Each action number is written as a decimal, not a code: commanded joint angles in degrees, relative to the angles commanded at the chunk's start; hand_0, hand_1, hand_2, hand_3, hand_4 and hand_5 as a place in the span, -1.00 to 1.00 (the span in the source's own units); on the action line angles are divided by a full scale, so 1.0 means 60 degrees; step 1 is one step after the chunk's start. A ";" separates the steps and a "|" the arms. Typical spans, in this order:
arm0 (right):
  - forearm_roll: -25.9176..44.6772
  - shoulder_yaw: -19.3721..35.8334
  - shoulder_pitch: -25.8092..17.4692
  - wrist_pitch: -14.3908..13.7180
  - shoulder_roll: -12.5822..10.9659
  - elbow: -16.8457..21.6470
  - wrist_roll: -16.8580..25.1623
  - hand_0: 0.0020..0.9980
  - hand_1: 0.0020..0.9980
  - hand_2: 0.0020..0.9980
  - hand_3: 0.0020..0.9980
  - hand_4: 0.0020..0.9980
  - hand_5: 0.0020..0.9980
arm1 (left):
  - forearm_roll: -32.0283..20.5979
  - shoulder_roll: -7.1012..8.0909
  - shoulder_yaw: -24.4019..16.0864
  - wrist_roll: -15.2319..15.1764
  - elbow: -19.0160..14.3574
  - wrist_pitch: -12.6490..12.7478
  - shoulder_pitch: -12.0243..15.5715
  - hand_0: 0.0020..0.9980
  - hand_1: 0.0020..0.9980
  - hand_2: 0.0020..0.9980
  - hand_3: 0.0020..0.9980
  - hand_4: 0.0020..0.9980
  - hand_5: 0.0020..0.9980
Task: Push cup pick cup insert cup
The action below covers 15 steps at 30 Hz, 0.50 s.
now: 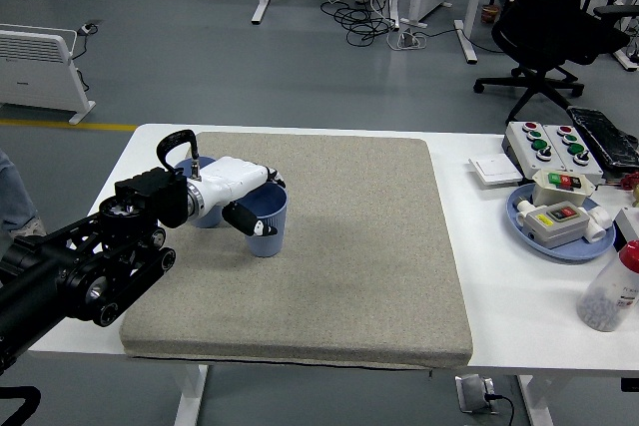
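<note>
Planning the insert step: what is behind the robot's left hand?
A second blue cup sits behind the left hand, mostly covered. The hand grips the nearer blue cup.
</note>
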 joint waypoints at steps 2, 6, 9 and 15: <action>0.0002 0.0000 0.0004 0.0001 0.0000 0.0000 0.0000 0.42 0.21 0.38 0.24 -0.61 0.07 | -0.0005 0.0018 -0.0014 -0.0002 0.0002 -0.0001 0.0001 -0.27 0.13 0.15 0.15 0.38 -0.49; 0.0013 -0.0003 0.0014 0.0001 0.0003 -0.0003 0.0003 0.42 0.21 0.38 0.24 -0.61 0.08 | -0.0039 0.0064 -0.0069 -0.0005 -0.0008 -0.0021 0.0010 -0.33 0.06 0.06 0.04 0.28 -0.57; 0.0036 -0.0017 0.0022 0.0000 0.0004 -0.0005 0.0011 0.42 0.21 0.38 0.24 -0.61 0.07 | -0.0022 0.0117 -0.0127 0.0026 -0.0124 -0.0134 0.0022 -0.32 0.03 0.01 0.00 0.14 -0.64; 0.0145 -0.0082 0.0031 -0.0013 0.0009 -0.0009 0.0042 0.42 0.21 0.38 0.24 -0.61 0.08 | 0.0043 0.0354 -0.0464 0.0397 -0.0939 -0.0807 0.0090 -0.32 0.02 0.00 0.00 0.11 -0.66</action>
